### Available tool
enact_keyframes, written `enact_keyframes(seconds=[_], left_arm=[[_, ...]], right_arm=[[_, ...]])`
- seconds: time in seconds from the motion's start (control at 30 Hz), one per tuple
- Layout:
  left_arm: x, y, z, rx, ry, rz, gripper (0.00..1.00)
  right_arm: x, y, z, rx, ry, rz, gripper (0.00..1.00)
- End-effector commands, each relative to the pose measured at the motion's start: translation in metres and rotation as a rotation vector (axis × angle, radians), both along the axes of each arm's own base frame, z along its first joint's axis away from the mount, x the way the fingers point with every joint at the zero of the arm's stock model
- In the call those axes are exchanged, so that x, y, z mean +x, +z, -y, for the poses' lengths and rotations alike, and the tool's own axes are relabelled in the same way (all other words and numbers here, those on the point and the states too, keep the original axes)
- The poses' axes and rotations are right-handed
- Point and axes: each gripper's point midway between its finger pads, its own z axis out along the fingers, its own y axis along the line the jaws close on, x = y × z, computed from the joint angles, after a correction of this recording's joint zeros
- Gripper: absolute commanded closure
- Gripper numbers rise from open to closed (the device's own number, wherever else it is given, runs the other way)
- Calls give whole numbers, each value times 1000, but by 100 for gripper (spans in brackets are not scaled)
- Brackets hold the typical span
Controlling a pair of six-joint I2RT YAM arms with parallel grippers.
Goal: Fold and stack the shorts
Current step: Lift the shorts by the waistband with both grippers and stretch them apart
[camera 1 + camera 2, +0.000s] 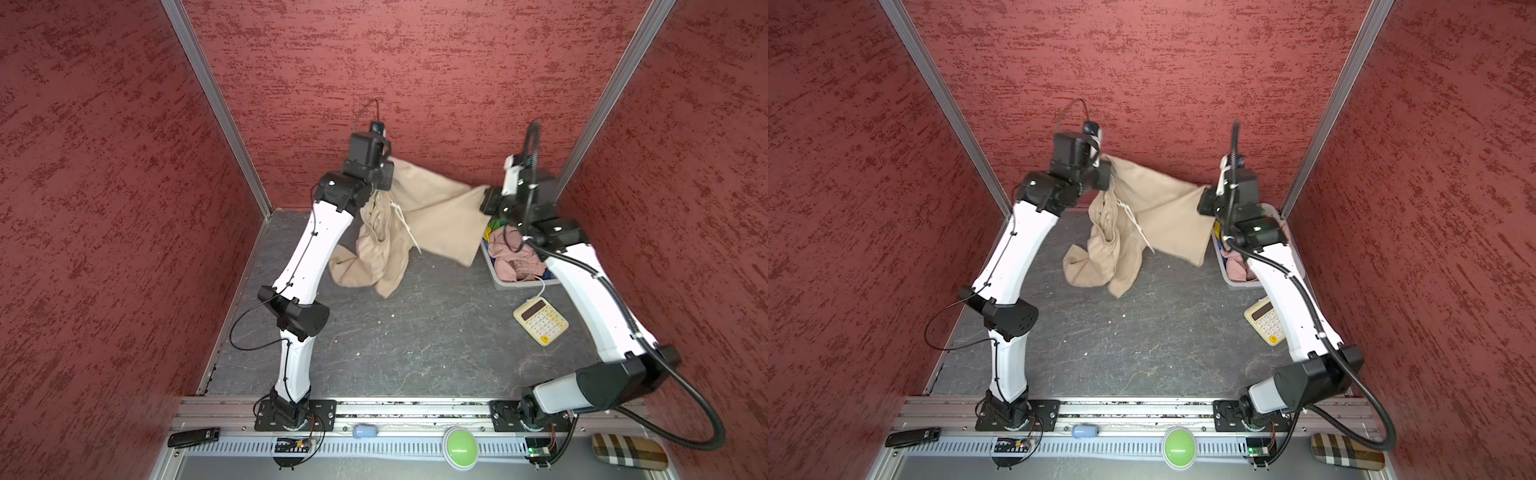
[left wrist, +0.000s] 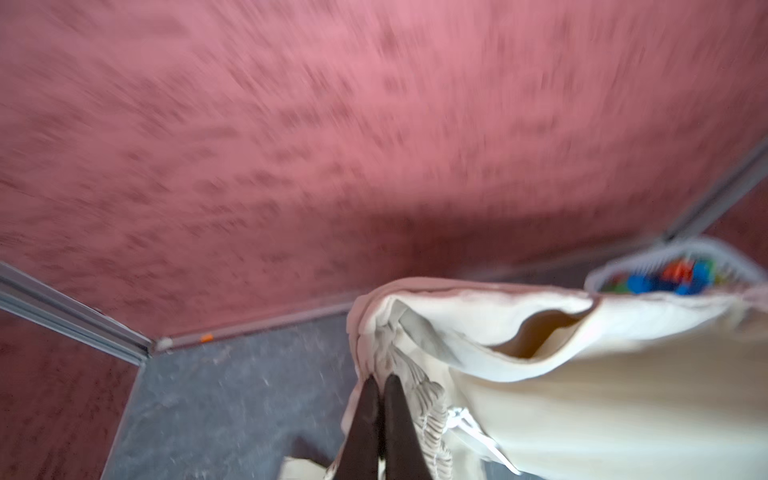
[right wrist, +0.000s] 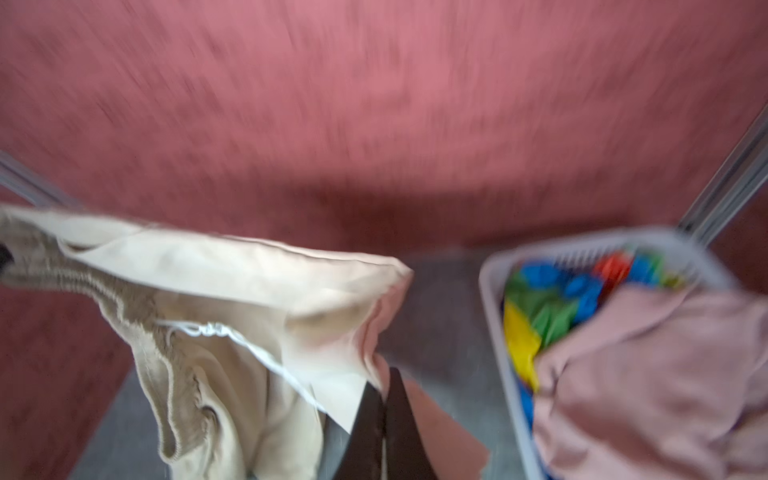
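Beige shorts (image 1: 432,212) slung left-to-right, waistband (image 2: 419,386) in clenched left pincer (image 2: 380,379), leg corner (image 3: 336,390) in clenched right pincer (image 3: 384,374).

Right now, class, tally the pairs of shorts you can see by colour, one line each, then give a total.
Beige cloth shorts with drawstring waist: 1
Dusty pink cloth shorts: 1
Shiny rainbow-striped shorts: 1
Total: 3

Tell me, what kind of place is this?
Probably a robot test booth: two robot arms bolted to a metal rail, red walls boxing in the grey tabletop, and a green button.
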Motion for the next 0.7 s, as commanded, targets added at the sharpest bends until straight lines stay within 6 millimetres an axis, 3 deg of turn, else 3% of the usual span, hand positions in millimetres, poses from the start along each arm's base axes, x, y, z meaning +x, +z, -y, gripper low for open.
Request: enact_keyframes(seconds=[0.0,0.13,0.27,0.37,0.43,0.53,0.63,0.67], left_arm=[[-69,111,-27,-124,-30,256,100],[-141,169,-49,-229,-84,398,100],[-198,191,-71,-289,-125,457,100],[-216,180,-77,-309,-150,421,100],[-212,163,-79,-287,-135,382,100],[-181,120,-94,-239,-35,270,100],[-134,55,-113,-259,31,91,100],[-114,26,-120,-278,59,3,100]], right_arm=[[-47,86,21,-74,-26,153,100],[-104,177,39,-72,-47,375,100],[-122,207,40,-96,-34,454,100],[-113,205,45,-137,-69,455,100],[-95,196,47,-163,-96,424,100],[-50,166,46,-180,-95,339,100],[12,113,41,-184,-65,202,100],[36,90,40,-184,-59,149,100]])
